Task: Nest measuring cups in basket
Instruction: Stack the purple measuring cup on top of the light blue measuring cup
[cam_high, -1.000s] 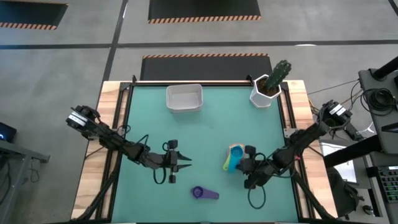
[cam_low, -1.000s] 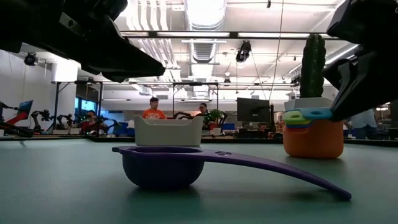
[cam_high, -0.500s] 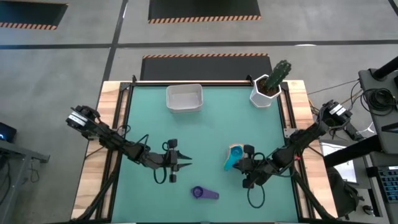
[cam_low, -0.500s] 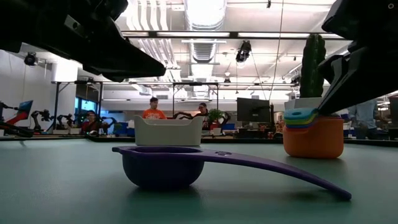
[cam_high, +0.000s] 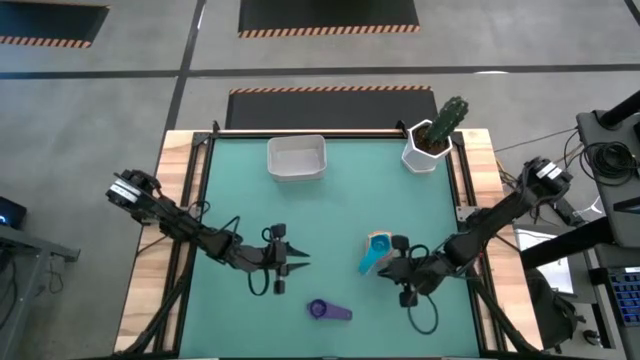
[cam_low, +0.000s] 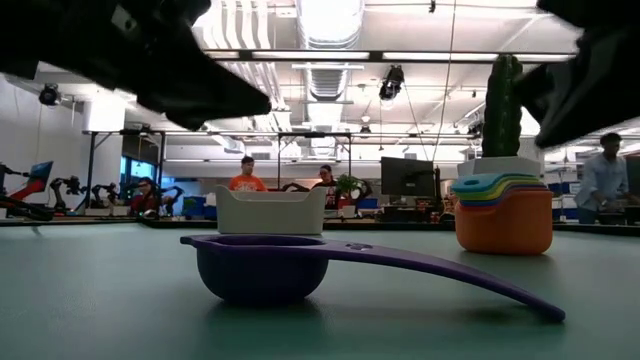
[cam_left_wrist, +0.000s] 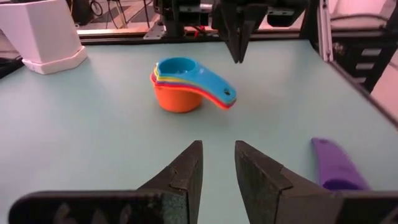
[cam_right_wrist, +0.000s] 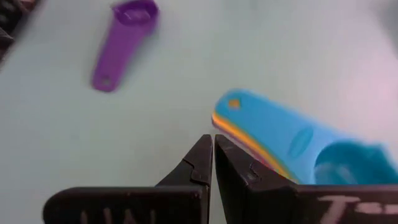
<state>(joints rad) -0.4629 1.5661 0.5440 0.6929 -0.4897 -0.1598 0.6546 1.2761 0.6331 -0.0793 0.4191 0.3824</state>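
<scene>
Clearly, the green table (cam_high: 330, 215) is being shared by few things. The white basket (cam_high: 296, 157) is being seen empty at upper centre of the high view, well apart from the cups; the cactus pot (cam_high: 432, 145) is standing at upper right, off any likely path. The stack of nested measuring cups (cam_high: 376, 252), orange at the base and blue on top, is sitting right of centre. It is being judged light, stiff and somewhat slick; the fanned flat handles look the best place to be pinched. The purple measuring cup (cam_high: 328, 311) is lying alone at lower centre. The right gripper (cam_high: 396, 269) is being held just beside the stack's handles, fingers pressed together on nothing. The left gripper (cam_high: 284, 258) is being kept left of centre, fingers narrowly parted.
</scene>
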